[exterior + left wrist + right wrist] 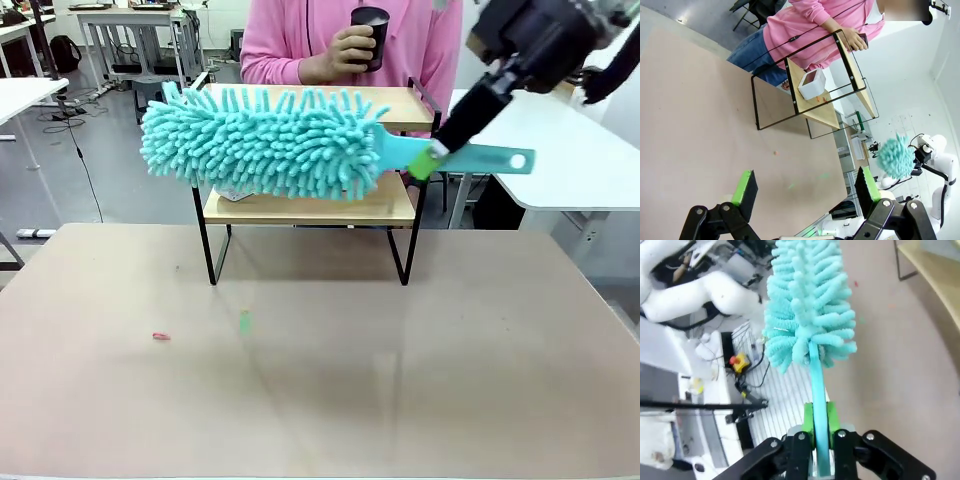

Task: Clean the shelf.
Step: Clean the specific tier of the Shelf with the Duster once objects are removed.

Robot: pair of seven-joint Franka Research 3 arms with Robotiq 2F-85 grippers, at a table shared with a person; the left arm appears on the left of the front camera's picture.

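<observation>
one duster [260, 140] — one two-tier shelf [300, 209]

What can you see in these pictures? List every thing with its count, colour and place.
duster: one, teal, held up in front of the shelf
shelf: one, black frame with two light wooden boards, far side of the table
box: one, white, on the shelf's lower board
cup: one, black, behind the shelf
pink scrap: one, on the table, near side of the shelf
green mark: one, faint, beside the pink scrap
table: one, beige, under the shelf
person's hand: one, holding the cup
left gripper: one, black with green pads, open above the table
right gripper: one, black with green pads, shut on the duster's handle
</observation>
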